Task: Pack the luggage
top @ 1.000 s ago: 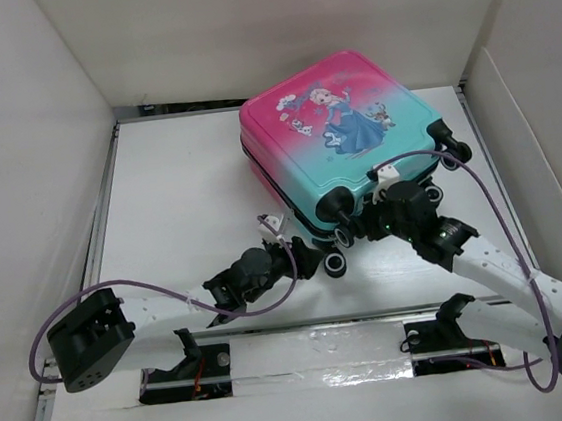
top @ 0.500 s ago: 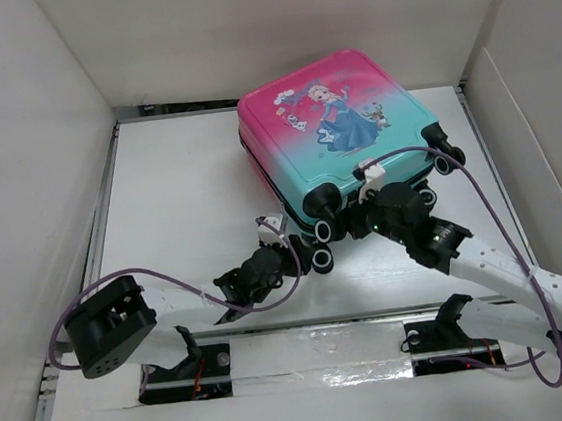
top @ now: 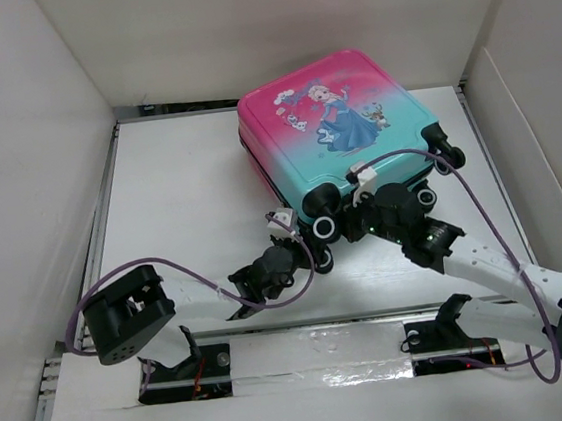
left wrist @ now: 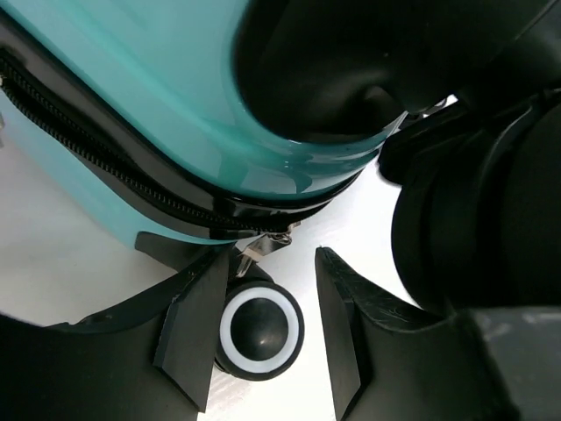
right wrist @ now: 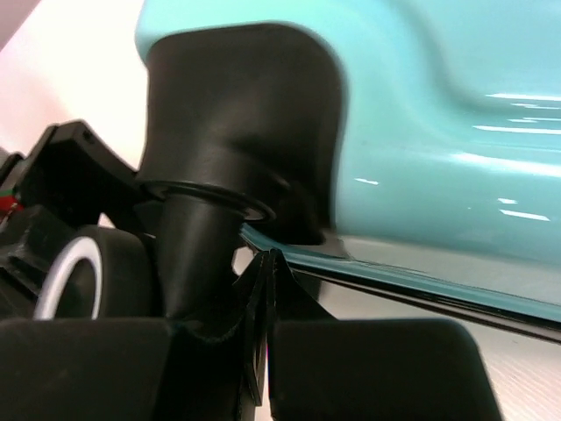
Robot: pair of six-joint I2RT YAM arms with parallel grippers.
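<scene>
Luggage: the luggage (top: 343,134) lies flat on the surface (top: 177,181), far and right of centre, print side up, lid down on the base. Its wheeled end faces the arms.

Zipper: in the left wrist view the zipper (left wrist: 105,158) looks meshed along the teal corner. The metal pull (left wrist: 263,246) hangs at that corner, just above a wheel (left wrist: 259,326).

Left gripper: the left gripper (left wrist: 273,259) is at the near-left wheel corner. Its jaws stand partly apart, one on each side of the wheel, with the pull between the tips. Nothing is pinched yet.

Right gripper: the right gripper (right wrist: 267,272) has its jaws closed on nothing, tips together against the black wheel housing (right wrist: 237,114) on the near edge. It seems to be steadying the case.

Step in hand: probably the zipper, with the left arm lining up on the pull while the right braces. No items to pack are in view. I cannot tell whether the zip is to be opened or finished.

Next move: the left jaws need to rise slightly off the wheel, close on the thin pull alone, then draw it along the track. The right arm should hold the case from sliding.

Risk: the jaws may catch the wheel instead, or the case may skid.
</scene>
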